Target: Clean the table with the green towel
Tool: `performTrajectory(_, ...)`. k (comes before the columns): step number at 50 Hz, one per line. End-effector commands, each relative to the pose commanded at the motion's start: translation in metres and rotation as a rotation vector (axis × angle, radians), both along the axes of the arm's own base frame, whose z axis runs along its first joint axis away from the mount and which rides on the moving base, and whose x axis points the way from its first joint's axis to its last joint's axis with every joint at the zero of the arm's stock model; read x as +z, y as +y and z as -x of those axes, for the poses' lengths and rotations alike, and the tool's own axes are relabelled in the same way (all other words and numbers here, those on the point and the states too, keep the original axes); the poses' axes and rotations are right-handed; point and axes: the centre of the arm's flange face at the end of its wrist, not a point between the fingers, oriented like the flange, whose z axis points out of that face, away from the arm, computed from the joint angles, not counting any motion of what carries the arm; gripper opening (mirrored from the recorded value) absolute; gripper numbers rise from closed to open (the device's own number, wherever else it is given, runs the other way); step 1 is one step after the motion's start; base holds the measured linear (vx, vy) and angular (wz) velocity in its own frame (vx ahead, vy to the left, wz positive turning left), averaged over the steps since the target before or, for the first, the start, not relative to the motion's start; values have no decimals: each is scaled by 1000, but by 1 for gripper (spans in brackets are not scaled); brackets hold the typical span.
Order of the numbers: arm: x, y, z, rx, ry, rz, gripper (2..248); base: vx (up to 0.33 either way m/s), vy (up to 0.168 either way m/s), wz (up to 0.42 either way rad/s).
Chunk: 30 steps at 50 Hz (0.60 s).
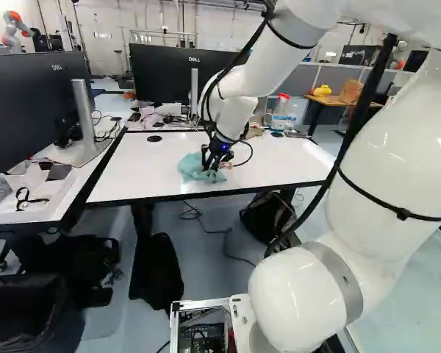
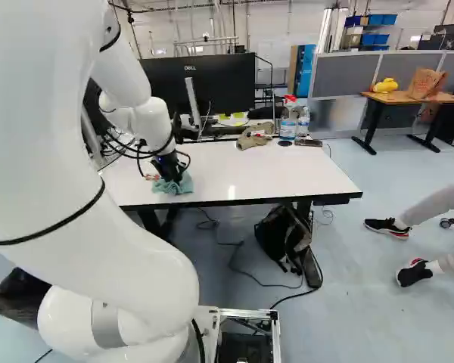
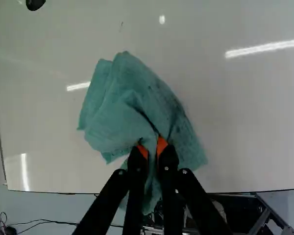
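Green towel (image 3: 120,120) bunched on the white desk (image 3: 245,112) near its edge, pinched in the end effector (image 3: 152,146). Likely light and limp (nothing to break), it is best held by a thick fold

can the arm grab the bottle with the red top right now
Probably not: its fingers are shut on the green towel, so they would likely have to let go before gripping the red-topped bottle.
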Motion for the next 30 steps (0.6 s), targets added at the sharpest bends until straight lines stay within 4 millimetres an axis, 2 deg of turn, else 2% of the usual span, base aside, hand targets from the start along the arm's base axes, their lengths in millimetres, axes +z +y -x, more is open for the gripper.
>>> performTrajectory(30, 1, -43, -44, -110, -6, -1, 41, 0, 0, 0)
